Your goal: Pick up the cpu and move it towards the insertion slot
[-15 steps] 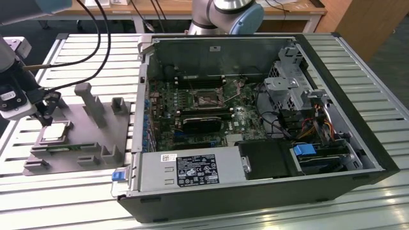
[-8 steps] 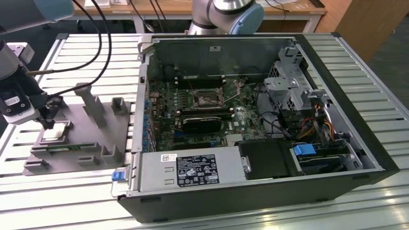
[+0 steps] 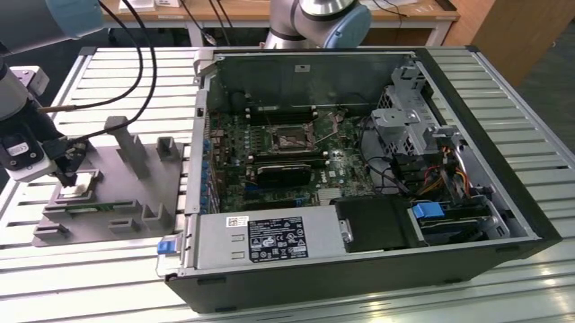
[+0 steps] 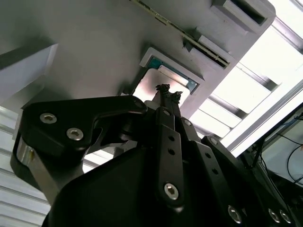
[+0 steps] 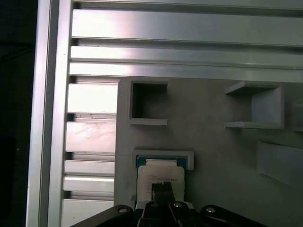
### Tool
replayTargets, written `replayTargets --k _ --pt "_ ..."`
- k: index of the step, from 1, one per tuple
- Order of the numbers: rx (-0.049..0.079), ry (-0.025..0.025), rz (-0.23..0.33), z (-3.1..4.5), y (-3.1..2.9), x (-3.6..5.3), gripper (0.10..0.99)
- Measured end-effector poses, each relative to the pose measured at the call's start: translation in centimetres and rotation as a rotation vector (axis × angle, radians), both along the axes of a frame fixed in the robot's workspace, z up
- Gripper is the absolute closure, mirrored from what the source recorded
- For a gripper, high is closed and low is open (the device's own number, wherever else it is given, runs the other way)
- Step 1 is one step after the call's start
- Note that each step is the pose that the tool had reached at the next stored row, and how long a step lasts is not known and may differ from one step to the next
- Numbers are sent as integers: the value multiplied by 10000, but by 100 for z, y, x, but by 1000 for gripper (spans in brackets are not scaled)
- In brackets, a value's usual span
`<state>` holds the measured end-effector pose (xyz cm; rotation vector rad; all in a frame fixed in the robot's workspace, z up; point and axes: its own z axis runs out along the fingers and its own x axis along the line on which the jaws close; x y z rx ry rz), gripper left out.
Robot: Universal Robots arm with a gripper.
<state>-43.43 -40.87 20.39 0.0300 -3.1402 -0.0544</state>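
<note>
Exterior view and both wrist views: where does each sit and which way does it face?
Exterior view: off the arm, looking down on the open computer case, the insertion slot and the grey fixture; the arm and gripper show at the exterior view's left.
First wrist view: on the wrist, looking down on the grey fixture and cpu; the gripper shows.
Second wrist view: behind the gripper, looking along it to the cpu.
Both wrist views share the gripper over the cpu.

Silvery cpu [image 3: 83, 180] flat in grey holder [image 3: 134, 202]; metal-framed insertion slot [image 3: 289, 139] well apart
</note>
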Motion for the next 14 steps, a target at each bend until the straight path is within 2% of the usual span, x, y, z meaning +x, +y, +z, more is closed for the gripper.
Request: replayTargets --k 8,11,12,13,14 --pt "-1 2 0 -1 -1 0 973" --pt "-1 2 1 -2 -1 -1 796" --pt "-1 2 1 -2 -1 -1 796" --pt "-1 2 1 -2 -1 -1 737" --pt "-1 2 1 -3 -1 -1 737"
